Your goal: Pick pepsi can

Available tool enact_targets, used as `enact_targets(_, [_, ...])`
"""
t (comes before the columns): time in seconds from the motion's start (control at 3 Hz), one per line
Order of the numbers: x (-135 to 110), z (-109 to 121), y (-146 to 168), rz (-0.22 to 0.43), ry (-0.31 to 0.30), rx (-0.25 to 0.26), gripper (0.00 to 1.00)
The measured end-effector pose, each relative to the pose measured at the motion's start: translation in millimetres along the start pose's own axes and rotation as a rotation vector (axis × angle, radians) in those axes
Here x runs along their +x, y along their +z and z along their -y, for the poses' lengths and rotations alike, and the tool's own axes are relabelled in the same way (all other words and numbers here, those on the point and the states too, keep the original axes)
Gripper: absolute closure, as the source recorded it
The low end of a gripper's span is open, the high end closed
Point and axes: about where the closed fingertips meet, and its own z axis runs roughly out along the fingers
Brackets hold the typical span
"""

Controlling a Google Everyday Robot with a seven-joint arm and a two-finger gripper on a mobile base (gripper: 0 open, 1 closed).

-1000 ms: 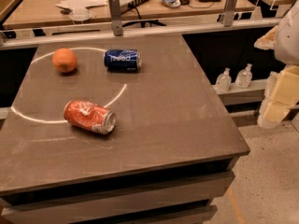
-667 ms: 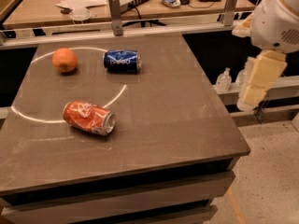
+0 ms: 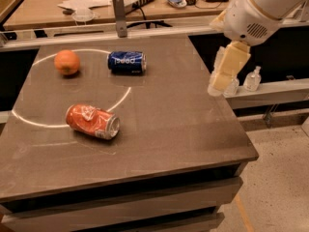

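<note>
A dark grey-brown square table [image 3: 193, 129] fills most of the camera view, seen from above and in front; a thin white circular line [image 3: 126, 93] is drawn on the left half of its top.

The pepsi can [image 3: 126, 62], a dark blue metal drink can with white lettering and silver ends, lies on its side near the far edge of the table, on the right end of the far arc of the white line; its long axis runs left to right and its lettering reads upside down from here.

A round orange fruit [image 3: 67, 62] sits to the left of the blue can, at about the same depth and apart from it; a red-orange dented can with white script [image 3: 92, 121] lies on its side nearer the front, silver end turned to the right and front, well apart from both.

The robot's white rounded arm [image 3: 256, 11] enters from the upper right corner; its cream-coloured gripper [image 3: 216, 88] hangs from it, slanting down and to the left, over the right edge of the table; it is well apart from the blue can and touches none of the things on the table; whether it is open or closed cannot be told.

Behind the gripper, small clear bottles [image 3: 252, 79] stand on a pale ledge [image 3: 280, 92]; a grey upright post [image 3: 119, 16] rises beyond the table's far edge; a wooden desk [image 3: 53, 16] strewn with papers lies further back; a speckled floor [image 3: 280, 178] shows at lower right.
</note>
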Motion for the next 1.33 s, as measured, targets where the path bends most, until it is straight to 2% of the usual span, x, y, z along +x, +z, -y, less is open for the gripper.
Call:
enact_targets(0.33, [-20,32,23,0.135,0.023,0.022,0.0])
enact_targets(1.0, [-22,36,33,0.167,0.054,0.017,0.0])
enact_targets(1.33, [-26,53,74,0.261,0.116,-0.007,0.0])
